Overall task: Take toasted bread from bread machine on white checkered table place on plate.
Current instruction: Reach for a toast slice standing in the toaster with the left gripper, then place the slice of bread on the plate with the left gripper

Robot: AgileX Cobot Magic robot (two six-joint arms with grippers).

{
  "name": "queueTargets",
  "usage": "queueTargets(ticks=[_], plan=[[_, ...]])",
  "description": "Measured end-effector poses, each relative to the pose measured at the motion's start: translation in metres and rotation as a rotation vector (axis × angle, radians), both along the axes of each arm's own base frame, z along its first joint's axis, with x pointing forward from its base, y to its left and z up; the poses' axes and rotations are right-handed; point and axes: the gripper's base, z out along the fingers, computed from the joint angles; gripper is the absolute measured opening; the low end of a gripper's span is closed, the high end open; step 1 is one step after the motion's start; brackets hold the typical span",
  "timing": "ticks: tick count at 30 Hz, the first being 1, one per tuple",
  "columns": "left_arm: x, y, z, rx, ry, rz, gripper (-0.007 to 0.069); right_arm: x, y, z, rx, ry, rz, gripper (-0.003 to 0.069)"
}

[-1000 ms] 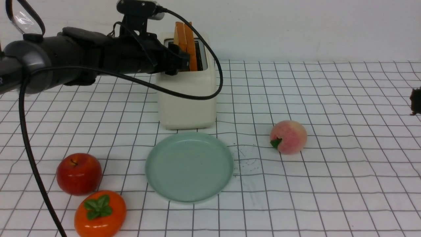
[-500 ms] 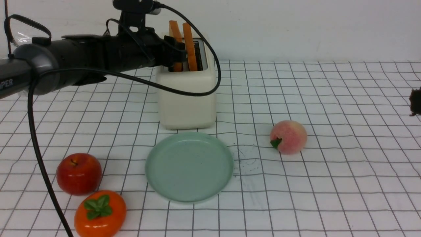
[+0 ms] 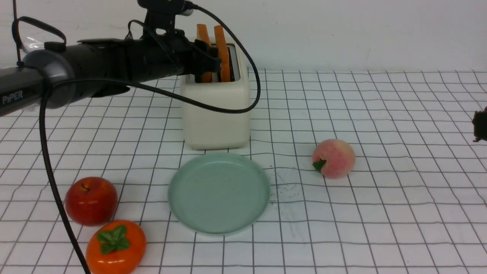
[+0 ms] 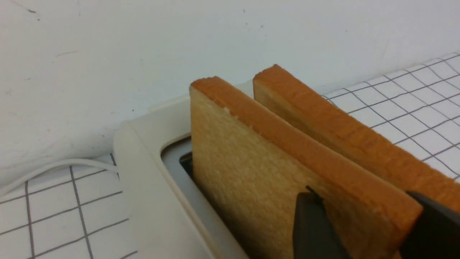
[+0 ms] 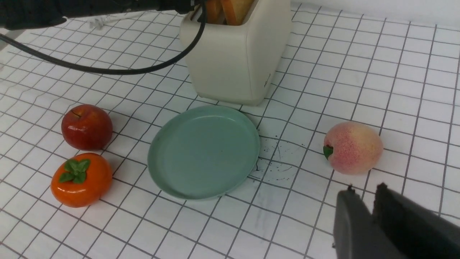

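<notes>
Orange-brown crust marks the task item: the left bread slice [image 3: 203, 34], standing in the toaster [image 3: 216, 121] with its top leaning slightly toward 11 o'clock in the front view. Its exposed crust edge runs roughly from 12 to 6 o'clock. The second slice [image 3: 222, 49] stands beside it at 3 o'clock.

The left tool [image 3: 208, 61] reaches the bread from 9 o'clock. Its fingers straddle the left slice, one on the pale outer face and one between the slices, and appear to be clamping it near its front corner. The left arm is the nearer arm. The right tool [image 5: 366, 194] is well apart from the bread; whether its fingers are fully together cannot be told.

The plate [image 3: 219, 194] lies at 6 o'clock from the toaster, just beside it, on the checkered worktop [image 3: 380, 220]. The next move calls for a lift clear of the slot before travel toward 6 o'clock. Caution: an angled pull could bind the slice or drag its neighbour.

From the plate, the apple [image 3: 91, 201] lies at 9 o'clock, the persimmon [image 3: 116, 247] near 8 and the peach [image 3: 333, 158] near 2.

Markings: "PiPER" is legible on the left arm [image 3: 26, 91]. A small mark on the toaster's side is unreadable.
</notes>
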Motion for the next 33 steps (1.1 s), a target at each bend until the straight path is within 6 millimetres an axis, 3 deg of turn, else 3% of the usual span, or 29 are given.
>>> queueTargets(ticks=[7, 13, 15, 22, 27, 30, 33], plan=[[0.003, 0.003, -0.006, 0.02, 0.013, 0.04, 0.029, 0.0, 0.0, 0.0, -0.001, 0.0, 0.001, 0.0104], [0.004, 0.004, -0.006, 0.024, 0.013, 0.06, 0.0162, 0.0, 0.0, 0.0, -0.002, 0.001, 0.001, 0.0105], [0.003, 0.004, -0.006, 0.022, 0.013, 0.053, 0.0088, 0.0, 0.0, 0.0, -0.002, 0.001, 0.001, 0.0105], [0.001, 0.005, 0.002, 0.021, -0.002, 0.064, 0.0077, 0.0, 0.0, 0.0, -0.013, -0.005, 0.007, 0.0106], [-0.011, 0.012, 0.037, 0.012, -0.074, 0.101, 0.0077, 0.0, 0.0, 0.0, -0.033, -0.021, 0.018, 0.0038], [-0.028, 0.018, 0.076, -0.007, -0.156, 0.118, 0.0077, 0.001, 0.0, 0.001, -0.032, -0.032, 0.015, -0.0012], [-0.063, 0.027, 0.135, -0.051, -0.286, 0.127, 0.0077, 0.002, -0.001, 0.005, -0.013, -0.073, 0.0, -0.002]])
